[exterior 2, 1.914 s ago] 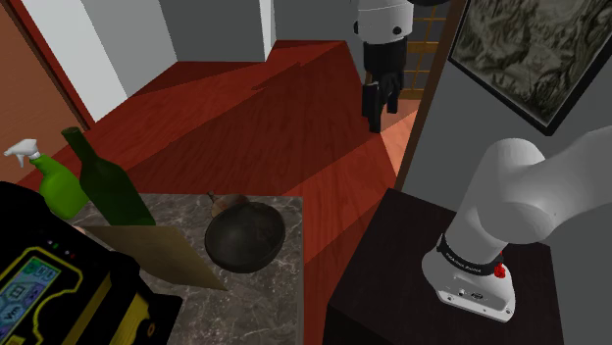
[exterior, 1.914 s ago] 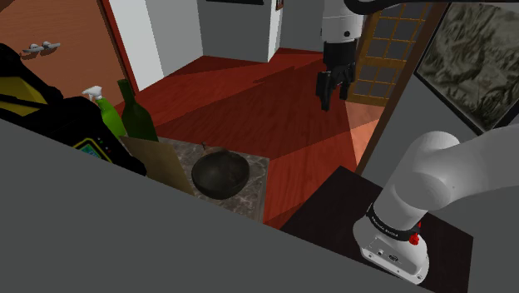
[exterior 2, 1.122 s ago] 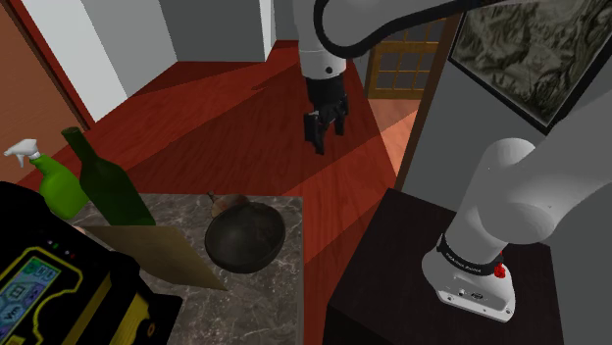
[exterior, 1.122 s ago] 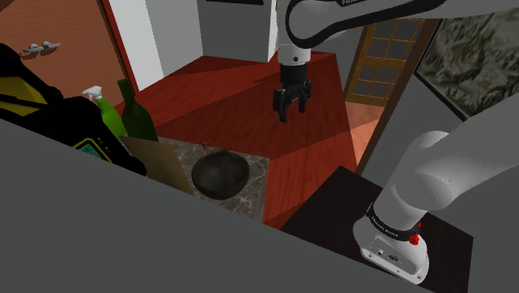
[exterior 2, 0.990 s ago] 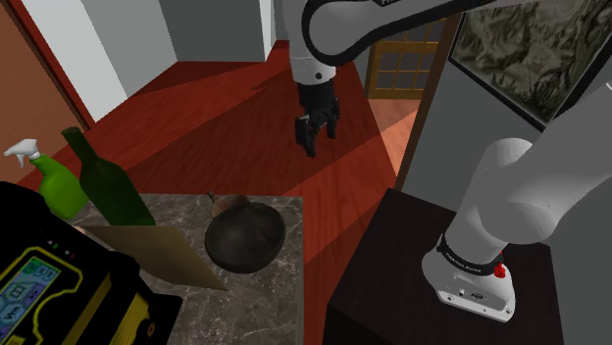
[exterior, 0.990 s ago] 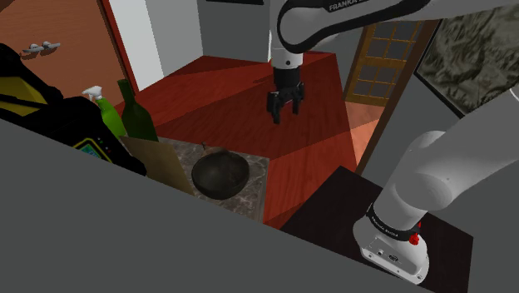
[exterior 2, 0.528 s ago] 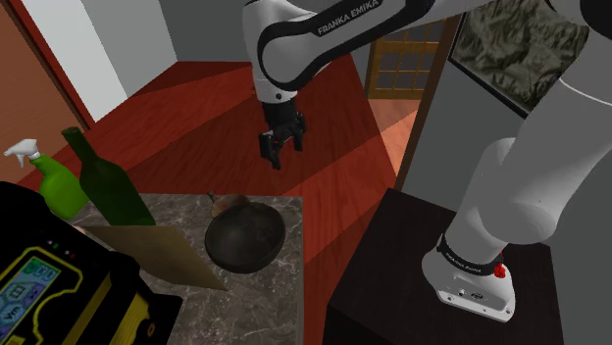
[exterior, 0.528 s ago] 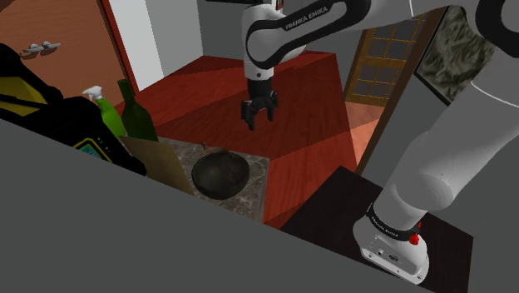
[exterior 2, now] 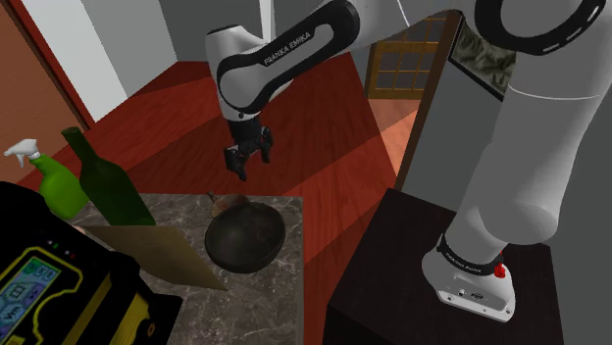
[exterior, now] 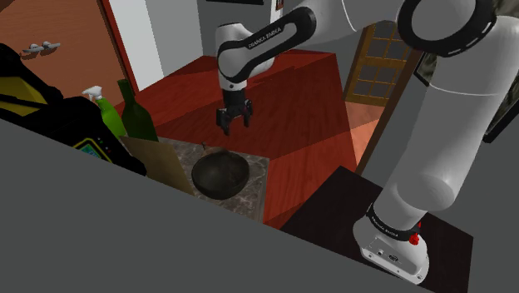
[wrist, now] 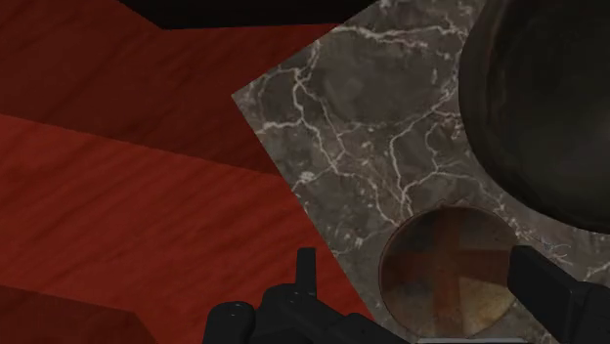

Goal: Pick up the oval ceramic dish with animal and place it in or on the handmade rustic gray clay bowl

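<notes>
Gripper has swung in twd dark bowl, now hangs over brown dish just beside bowl; fingers wide apart, touching nothing.

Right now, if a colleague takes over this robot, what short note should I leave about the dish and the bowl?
Gripper: open, holding nothing, hanging above the table.
Dish: flat on the table near its corner, beside the bowl, below the open fingers, not touched.
Bowl: upright on the table, nothing seen inside.
Done: gripper is lined up over the dish.
Left: lower, grasp the dish, lift it, set it in the bowl.
</notes>
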Controlling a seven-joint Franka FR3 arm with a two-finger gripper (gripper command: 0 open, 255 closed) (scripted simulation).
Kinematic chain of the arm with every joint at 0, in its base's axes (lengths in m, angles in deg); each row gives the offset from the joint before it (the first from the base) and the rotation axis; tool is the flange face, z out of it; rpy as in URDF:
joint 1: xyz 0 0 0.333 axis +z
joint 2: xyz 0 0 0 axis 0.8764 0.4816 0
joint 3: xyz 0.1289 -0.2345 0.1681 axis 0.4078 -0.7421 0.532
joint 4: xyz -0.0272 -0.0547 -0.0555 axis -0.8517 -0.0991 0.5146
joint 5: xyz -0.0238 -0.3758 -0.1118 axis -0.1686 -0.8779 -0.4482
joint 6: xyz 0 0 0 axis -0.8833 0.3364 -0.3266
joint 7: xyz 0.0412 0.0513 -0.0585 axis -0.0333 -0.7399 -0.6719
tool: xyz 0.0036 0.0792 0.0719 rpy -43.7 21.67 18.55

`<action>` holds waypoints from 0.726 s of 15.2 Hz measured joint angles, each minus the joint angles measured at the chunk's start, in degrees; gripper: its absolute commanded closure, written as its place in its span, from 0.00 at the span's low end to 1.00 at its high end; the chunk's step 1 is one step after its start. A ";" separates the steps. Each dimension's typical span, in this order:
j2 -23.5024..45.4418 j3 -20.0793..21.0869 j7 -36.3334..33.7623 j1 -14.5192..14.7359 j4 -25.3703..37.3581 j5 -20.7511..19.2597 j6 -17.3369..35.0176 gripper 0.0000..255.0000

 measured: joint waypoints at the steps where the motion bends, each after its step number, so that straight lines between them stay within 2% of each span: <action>1: 2.21 0.04 -0.18 0.16 2.42 -0.22 -0.03 0.00; 3: 5.71 0.25 -0.76 0.68 5.54 -0.53 0.74 0.00; 11: 24.32 0.20 -2.05 2.97 26.70 -2.28 -0.26 0.00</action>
